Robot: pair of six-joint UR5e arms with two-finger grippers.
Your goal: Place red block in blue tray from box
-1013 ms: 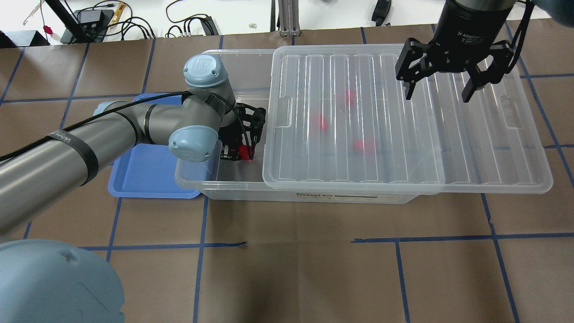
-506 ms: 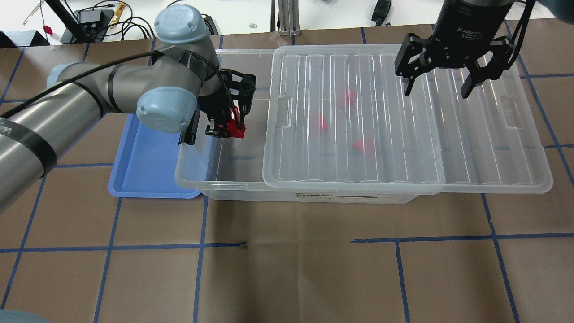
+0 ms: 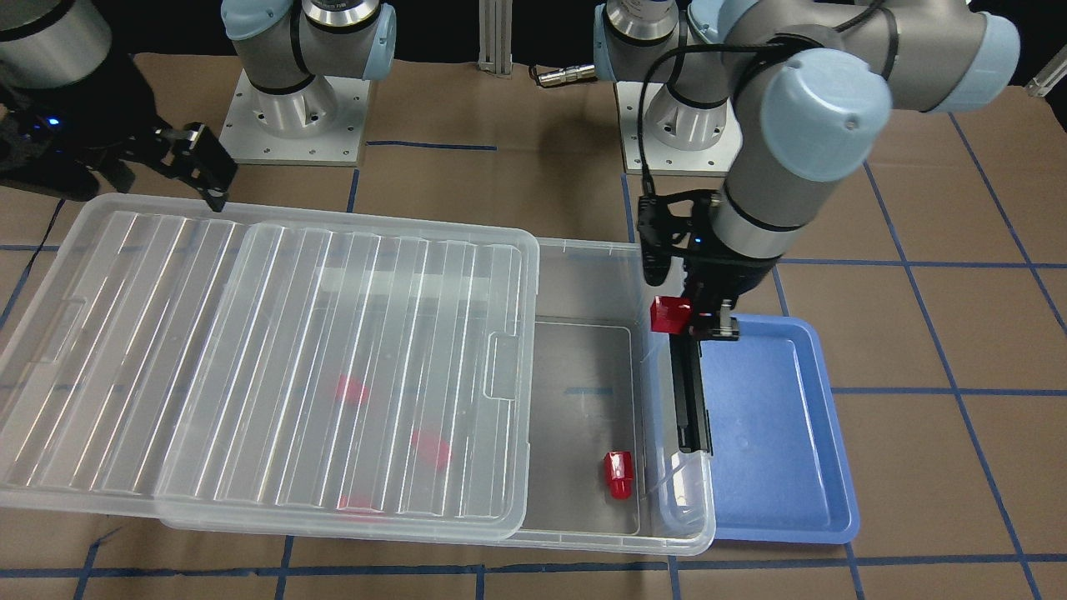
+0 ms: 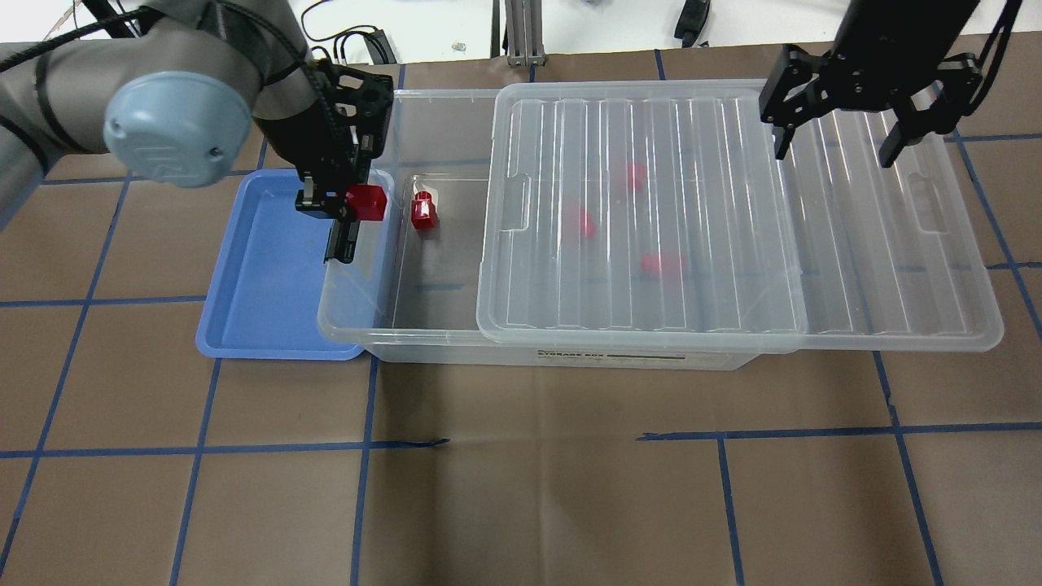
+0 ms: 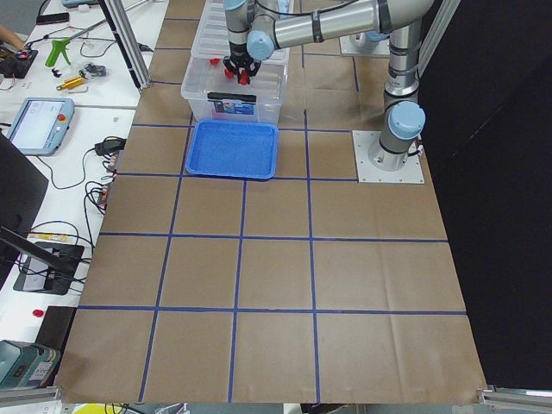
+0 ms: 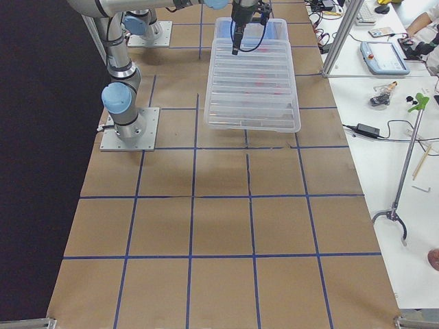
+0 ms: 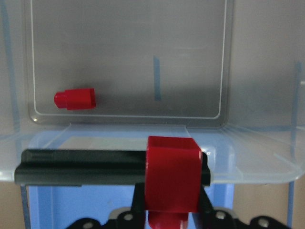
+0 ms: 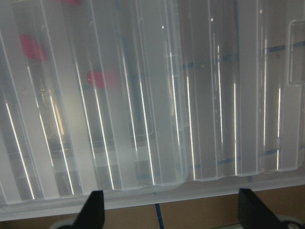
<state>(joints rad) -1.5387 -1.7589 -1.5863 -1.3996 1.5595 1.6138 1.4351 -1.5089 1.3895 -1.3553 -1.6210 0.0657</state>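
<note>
The left gripper (image 4: 342, 203) is clamping the red block (image 4: 365, 202) between its fingers, stub end toward the palm. The block is hanging in the air over the end wall of the box (image 4: 423, 346), above the black latch clip (image 3: 692, 408), right at the border with the blue tray (image 4: 260, 325). The right gripper (image 4: 834, 155) is hovering over the lid (image 4: 651, 203) with jaws spread, holding nothing. The lid is lying offset, leaving the tray-side end of the box uncovered. A spare block (image 4: 422, 211) is lying there. The step in hand appears to be the transfer from box to tray. The next move is calling for travel farther over the bare tray floor, a descent clear of the box wall, then a release
</note>
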